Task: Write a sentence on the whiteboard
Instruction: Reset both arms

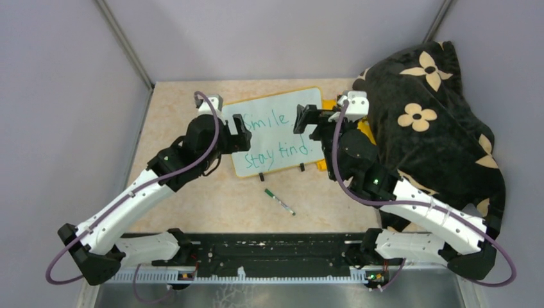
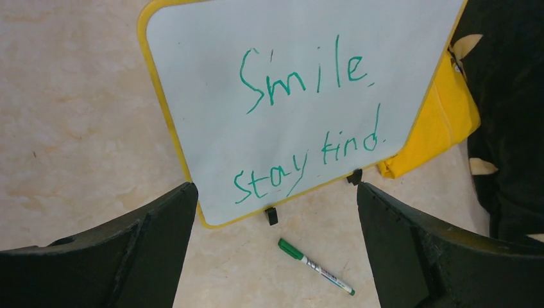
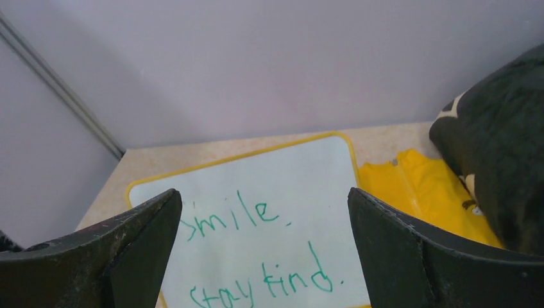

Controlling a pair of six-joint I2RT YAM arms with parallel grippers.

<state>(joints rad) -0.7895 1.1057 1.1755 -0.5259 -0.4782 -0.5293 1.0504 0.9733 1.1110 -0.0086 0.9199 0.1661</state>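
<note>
The whiteboard (image 1: 276,131), white with a yellow frame and two black feet, lies on the table's far middle. The sentence (image 1: 276,138) in green reads "Smile." over "stay kind."; it shows in the left wrist view (image 2: 301,122) and the right wrist view (image 3: 256,247). A green capped marker (image 1: 280,201) lies loose on the table in front of the board, also in the left wrist view (image 2: 315,266). My left gripper (image 1: 240,133) is open and empty over the board's left edge. My right gripper (image 1: 306,122) is open and empty over the board's right part.
A yellow cloth (image 1: 333,131) lies beside the board's right edge, partly under a black flowered cushion (image 1: 430,122) that fills the right side. Grey walls close the back and sides. Bare beige tabletop (image 1: 192,199) lies in front of the board.
</note>
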